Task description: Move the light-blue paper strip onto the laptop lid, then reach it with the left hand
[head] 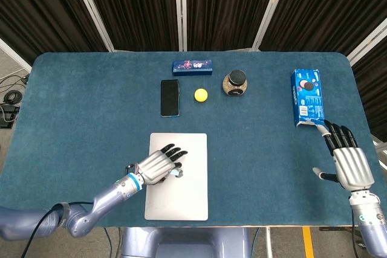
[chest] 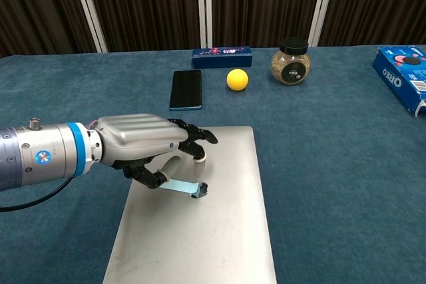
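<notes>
A silver laptop lid (head: 181,200) (chest: 200,244) lies shut at the table's front centre. On it is the light-blue paper strip (chest: 185,187), with most of it showing below my left hand in the chest view. My left hand (head: 158,162) (chest: 143,141) hovers low over the lid's upper left part, fingers spread above the strip and holding nothing; I cannot tell whether it touches the strip. My right hand (head: 346,160) is at the table's front right, fingers straight and apart, empty, just below the Oreo box (head: 308,96).
Behind the laptop lie a black phone (head: 170,97) (chest: 186,89), a yellow ball (head: 201,95) (chest: 237,79), a black-lidded jar (head: 235,83) (chest: 291,61) and a long dark-blue box (head: 192,66) (chest: 222,56). The Oreo box (chest: 403,84) sits at the right edge.
</notes>
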Robot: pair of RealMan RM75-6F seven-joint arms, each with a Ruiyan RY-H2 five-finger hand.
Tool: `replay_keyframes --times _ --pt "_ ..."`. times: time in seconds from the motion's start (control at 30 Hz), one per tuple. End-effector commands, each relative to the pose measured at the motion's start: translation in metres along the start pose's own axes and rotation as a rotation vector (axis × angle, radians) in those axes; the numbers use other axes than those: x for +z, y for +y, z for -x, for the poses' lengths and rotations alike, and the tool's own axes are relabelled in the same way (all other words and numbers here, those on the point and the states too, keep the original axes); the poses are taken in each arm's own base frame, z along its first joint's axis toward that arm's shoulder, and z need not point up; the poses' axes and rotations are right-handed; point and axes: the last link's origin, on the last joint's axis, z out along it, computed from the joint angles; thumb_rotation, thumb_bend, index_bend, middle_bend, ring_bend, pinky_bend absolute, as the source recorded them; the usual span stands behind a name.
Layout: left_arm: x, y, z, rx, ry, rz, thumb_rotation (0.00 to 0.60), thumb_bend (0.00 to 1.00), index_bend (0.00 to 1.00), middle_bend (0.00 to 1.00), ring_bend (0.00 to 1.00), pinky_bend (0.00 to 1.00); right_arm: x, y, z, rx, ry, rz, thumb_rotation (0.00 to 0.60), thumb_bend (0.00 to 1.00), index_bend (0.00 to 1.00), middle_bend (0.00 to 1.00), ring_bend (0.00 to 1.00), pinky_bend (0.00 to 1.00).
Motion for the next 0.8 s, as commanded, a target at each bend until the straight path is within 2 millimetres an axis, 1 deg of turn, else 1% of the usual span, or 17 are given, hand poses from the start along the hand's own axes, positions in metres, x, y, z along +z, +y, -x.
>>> replay_keyframes --times 0.03,0.17,0.4,0.8 --pt "-0.001 0.0 0.003 0.01 0.001 -0.002 0.6 0.92 0.35 0.0 0.0 0.0 -0.001 0.0 -0.001 0.004 0.002 -0.001 0.6 0.0 0.0 0.0 0.0 0.0" --pt "-0.002 0.001 0.007 0.008 0.001 -0.005 0.6 0.92 0.35 0.0 0.0 0.0 -0.001 0.0 -0.002 0.008 0.003 -0.002 0.6 0.0 0.0 0.0 0.0 0.0" --pt "0.002 0.003 0.014 0.013 -0.002 -0.009 0.6 0.92 0.35 0.0 0.0 0.0 -0.001 0.001 -0.003 0.015 0.009 -0.001 0.6 0.0 0.0 0.0 0.0 0.0" --pt "0.006 0.005 0.019 0.015 -0.001 -0.015 0.6 0.92 0.34 0.0 0.0 0.0 -0.002 0.002 -0.005 0.025 0.014 0.0 0.6 0.0 0.0 0.0 0.0 0.0"
